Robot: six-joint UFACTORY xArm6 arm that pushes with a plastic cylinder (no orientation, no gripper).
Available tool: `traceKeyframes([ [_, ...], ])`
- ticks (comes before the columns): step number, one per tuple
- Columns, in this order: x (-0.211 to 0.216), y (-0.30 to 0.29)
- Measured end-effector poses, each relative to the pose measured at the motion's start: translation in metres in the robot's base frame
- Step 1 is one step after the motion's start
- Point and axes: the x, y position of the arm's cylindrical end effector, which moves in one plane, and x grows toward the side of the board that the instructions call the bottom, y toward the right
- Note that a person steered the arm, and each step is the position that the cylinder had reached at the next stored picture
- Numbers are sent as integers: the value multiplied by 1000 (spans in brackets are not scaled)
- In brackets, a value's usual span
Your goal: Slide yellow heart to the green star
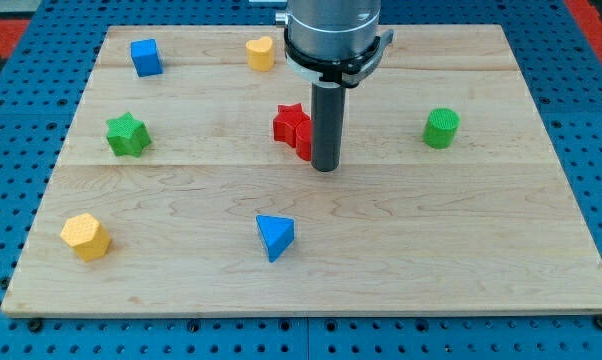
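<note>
The yellow heart lies near the view's top, left of centre. The green star lies at the left, well below and left of the heart. My tip rests on the board near the middle, just right of a red round block and apparently touching it. The tip is far below and right of the yellow heart.
A blue cube sits at the top left. A yellow hexagon sits at the bottom left. A blue triangle lies below the tip. A green cylinder stands at the right. The wooden board ends on blue pegboard.
</note>
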Motion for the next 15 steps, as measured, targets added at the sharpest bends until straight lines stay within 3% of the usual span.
traceKeyframes([
  [1, 0, 6],
  [3, 0, 81],
  [4, 18, 82],
  [6, 90, 52],
  [7, 88, 9],
  [8, 44, -13],
  [12, 44, -51],
  [15, 43, -129],
])
